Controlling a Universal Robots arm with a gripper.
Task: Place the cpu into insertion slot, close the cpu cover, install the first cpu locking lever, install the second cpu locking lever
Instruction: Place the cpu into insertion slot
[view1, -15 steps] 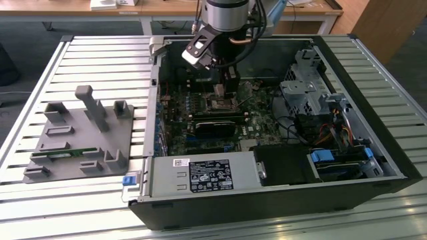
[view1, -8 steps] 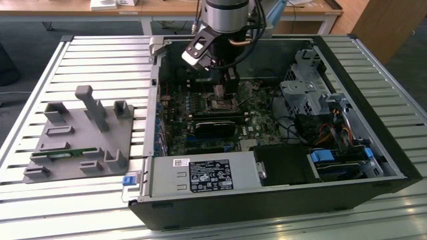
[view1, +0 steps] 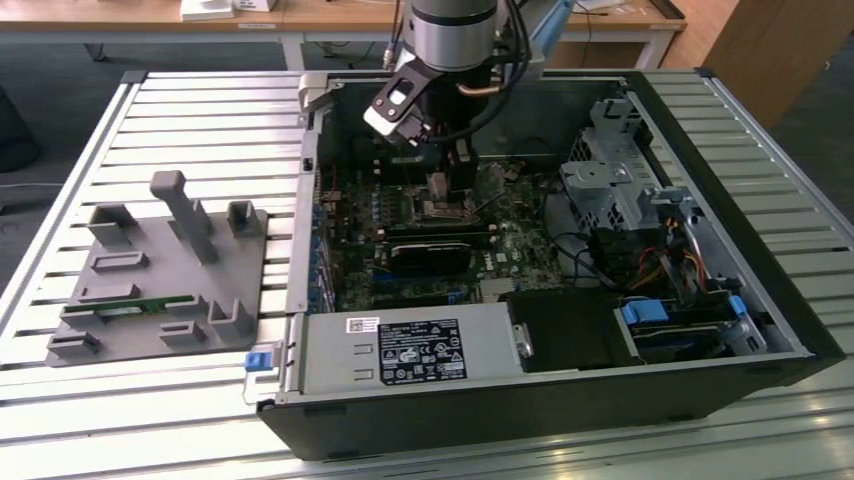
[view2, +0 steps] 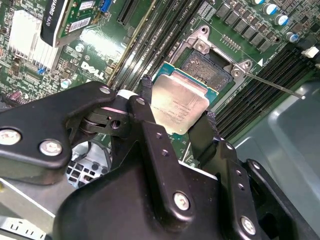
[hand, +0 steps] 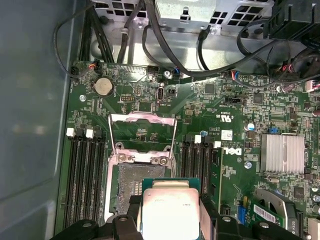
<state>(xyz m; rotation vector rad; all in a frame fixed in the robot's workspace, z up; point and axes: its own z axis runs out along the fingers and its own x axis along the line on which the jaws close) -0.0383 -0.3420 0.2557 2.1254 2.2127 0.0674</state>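
My gripper (view2: 177, 107) is shut on the cpu (view2: 181, 95), a flat square chip with a dull silvery top, one black finger on each of two opposite edges. In the first wrist view the cpu (hand: 170, 212) hangs over the near edge of the insertion slot (hand: 131, 182), a dark square socket with a silver rim on the green board. The cpu cover (hand: 142, 117), a thin silver frame with a large window, lies flipped open beyond the socket. A thin metal lever (view2: 277, 86) sticks out beside the insertion slot (view2: 202, 64). In the exterior view the gripper (view1: 447, 190) reaches down into the open computer case.
Black memory slots (hand: 85, 175) flank the socket on both sides. A finned silver heatsink (hand: 282, 152) and a long black card (view1: 434, 250) sit nearby. Black cables (hand: 165, 55) and a drive cage (view1: 607, 180) crowd one end of the case. A grey fixture plate (view1: 160, 270) lies outside.
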